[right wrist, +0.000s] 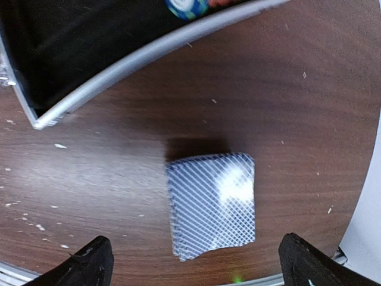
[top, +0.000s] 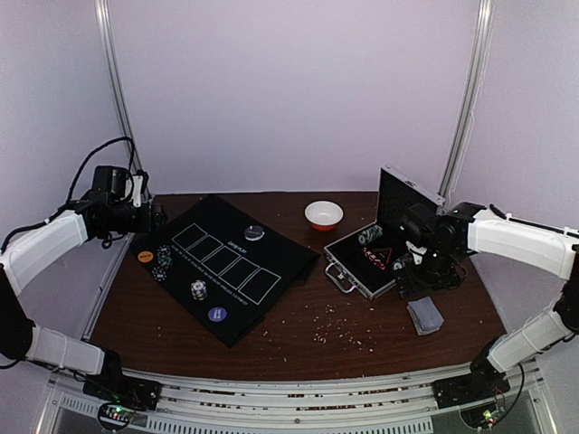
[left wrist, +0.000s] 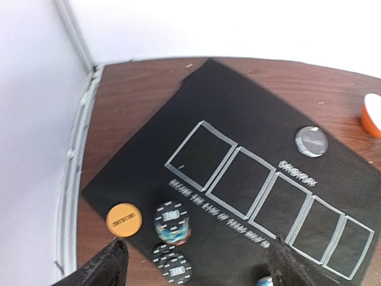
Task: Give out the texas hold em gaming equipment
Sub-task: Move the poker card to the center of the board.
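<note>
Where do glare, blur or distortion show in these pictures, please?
Right wrist: a glare patch whitens the card deck, and the case rim bows from lens distortion; left wrist: the pale grey disc glints; top external: soft and dim overall.
</note>
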`<state>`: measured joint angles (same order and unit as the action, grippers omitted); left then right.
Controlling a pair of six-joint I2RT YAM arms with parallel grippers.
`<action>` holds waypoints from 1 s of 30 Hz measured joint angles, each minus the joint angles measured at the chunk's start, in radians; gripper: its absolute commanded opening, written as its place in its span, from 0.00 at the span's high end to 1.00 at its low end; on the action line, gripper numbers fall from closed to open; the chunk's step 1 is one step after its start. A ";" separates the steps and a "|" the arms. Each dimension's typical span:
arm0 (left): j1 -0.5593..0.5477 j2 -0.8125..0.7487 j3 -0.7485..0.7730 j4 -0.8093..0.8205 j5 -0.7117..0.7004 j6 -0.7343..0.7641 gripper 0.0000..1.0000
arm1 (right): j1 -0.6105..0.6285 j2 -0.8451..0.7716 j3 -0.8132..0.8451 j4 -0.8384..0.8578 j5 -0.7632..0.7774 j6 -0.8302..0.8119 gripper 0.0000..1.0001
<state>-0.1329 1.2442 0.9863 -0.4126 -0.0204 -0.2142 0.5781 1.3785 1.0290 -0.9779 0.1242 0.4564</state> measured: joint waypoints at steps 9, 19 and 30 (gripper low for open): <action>-0.143 -0.001 0.044 0.104 0.090 0.045 0.02 | -0.113 0.019 -0.143 -0.010 0.000 0.022 0.00; -0.144 0.023 0.044 0.138 0.129 0.071 0.02 | -0.159 0.070 -0.191 0.080 -0.106 -0.006 0.00; -0.144 0.030 0.045 0.156 0.138 0.085 0.02 | -0.180 0.157 -0.209 0.141 -0.161 -0.014 0.21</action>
<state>-0.2771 1.2743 1.0309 -0.2569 0.1173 -0.1287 0.3977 1.5356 0.8204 -0.8368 -0.0364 0.4423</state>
